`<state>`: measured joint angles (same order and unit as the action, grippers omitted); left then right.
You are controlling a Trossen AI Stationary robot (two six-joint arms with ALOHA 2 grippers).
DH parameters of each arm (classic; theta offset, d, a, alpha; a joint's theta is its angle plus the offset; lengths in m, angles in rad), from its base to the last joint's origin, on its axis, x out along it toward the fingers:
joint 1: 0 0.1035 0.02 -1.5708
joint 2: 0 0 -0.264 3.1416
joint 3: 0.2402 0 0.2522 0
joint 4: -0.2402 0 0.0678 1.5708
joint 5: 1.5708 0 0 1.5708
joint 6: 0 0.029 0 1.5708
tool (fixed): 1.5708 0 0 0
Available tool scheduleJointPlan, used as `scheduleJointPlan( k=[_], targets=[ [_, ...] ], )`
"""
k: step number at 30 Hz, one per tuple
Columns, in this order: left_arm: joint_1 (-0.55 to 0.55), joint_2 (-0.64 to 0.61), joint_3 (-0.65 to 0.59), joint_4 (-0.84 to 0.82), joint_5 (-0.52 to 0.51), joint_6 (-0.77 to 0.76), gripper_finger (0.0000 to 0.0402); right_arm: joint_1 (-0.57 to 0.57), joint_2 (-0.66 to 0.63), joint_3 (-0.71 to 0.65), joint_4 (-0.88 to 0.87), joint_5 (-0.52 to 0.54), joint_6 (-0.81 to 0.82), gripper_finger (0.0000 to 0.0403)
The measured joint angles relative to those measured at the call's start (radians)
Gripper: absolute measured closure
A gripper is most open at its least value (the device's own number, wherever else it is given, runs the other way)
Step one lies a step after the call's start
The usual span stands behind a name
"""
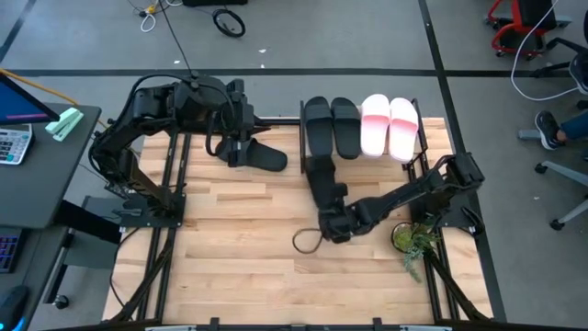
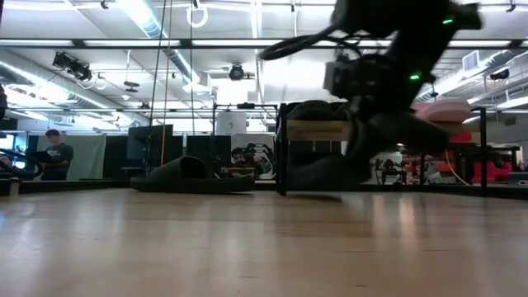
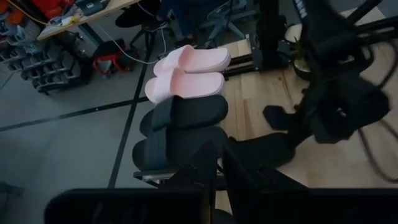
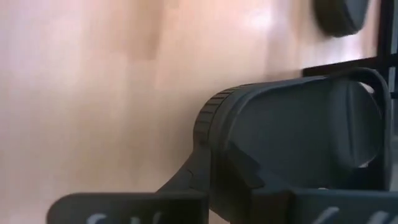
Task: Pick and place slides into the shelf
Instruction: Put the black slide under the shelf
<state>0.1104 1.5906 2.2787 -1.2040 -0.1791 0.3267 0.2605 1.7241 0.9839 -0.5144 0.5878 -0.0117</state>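
Note:
The shelf (image 1: 428, 147) stands at the table's far edge. On its top board lie two black slides (image 1: 333, 124) and two pale pink slides (image 1: 390, 124), which also show in the left wrist view as black (image 3: 186, 115) and pink (image 3: 186, 71). My right gripper (image 1: 334, 223) is at the table's middle, shut on another black slide (image 1: 322, 179) that points toward the shelf. A further black slide (image 1: 265, 158) lies sole-down on the table left of the shelf. My left gripper (image 1: 234, 147) hangs above it, fingers shut and empty. My right gripper holds the black slide by its near end (image 4: 249, 155), pinched between the two fingers. The fingers come from the table's right side and lie across the slide. The slide's far end (image 1: 318, 164) reaches the shelf's front; whether it rests there or on the table, I cannot tell.
A small potted plant (image 1: 410, 239) stands near the right arm's base. A dark cable loop (image 1: 306, 241) hangs beside the right gripper. Bare wooden tabletop (image 1: 239, 257) stretches across the near half. A person (image 2: 56, 154) stands far behind the table.

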Motion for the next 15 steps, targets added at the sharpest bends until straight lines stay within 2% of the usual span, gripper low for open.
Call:
scheduleJointPlan(
  k=[6,11,15],
  targets=[
    [0.0,0.0,0.0,0.001,0.0,0.0,0.0378,-0.132,0.0,0.012,-0.004,-0.015,-0.028,0.0381],
    [0.0,0.0,0.0,0.002,0.0,0.002,0.0375,-0.232,0.0,0.012,0.032,-0.026,-0.137,0.0381],
    [0.0,0.0,0.0,0.002,0.0,0.002,0.0372,-0.305,0.0,0.012,0.096,-0.08,-0.209,0.0381]
  ],
)
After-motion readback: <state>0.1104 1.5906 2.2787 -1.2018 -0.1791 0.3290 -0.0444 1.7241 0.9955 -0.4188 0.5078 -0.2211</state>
